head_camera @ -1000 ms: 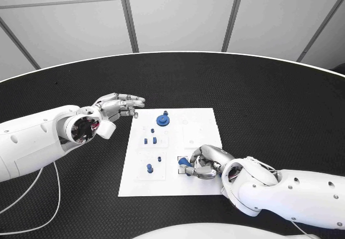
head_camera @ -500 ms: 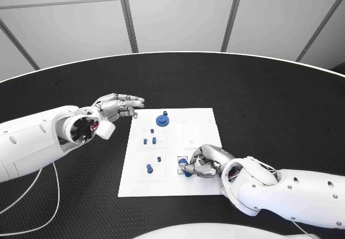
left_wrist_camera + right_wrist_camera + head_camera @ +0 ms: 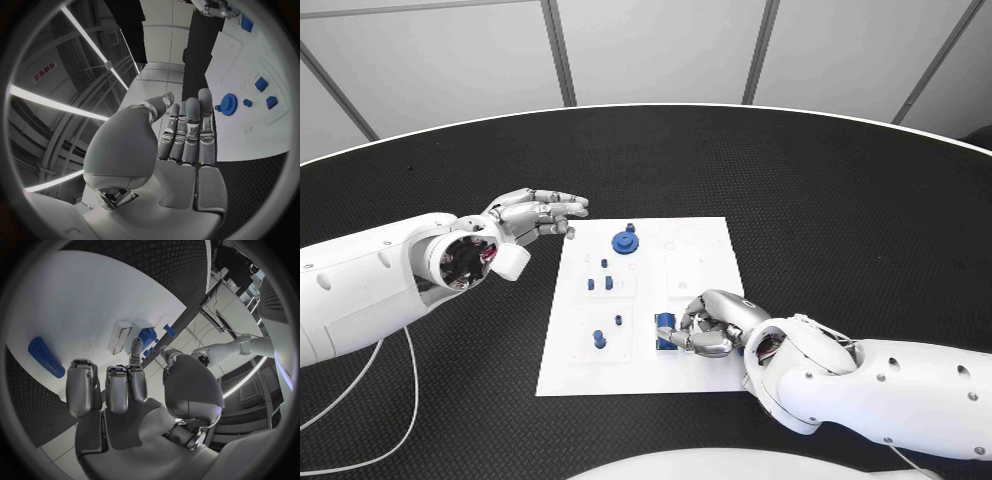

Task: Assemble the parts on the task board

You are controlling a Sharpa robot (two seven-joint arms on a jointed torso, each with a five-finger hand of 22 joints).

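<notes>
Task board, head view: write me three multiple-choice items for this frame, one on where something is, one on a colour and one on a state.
1. Where is the gear?
A. at the board's far end
B. on the black table
C. in the left hand

2. What colour are the parts?
A. red
B. green
C. blue

3. What does the left hand hold?
A. a peg
B. nothing
C. the gear

Answers:
1. A: the gear sits on the board near its far edge.
2. C: the gear and the small parts on the board are all blue.
3. B: the left hand hangs over the table beside the board's far corner, and its fingers are stretched out with nothing in them.
</notes>
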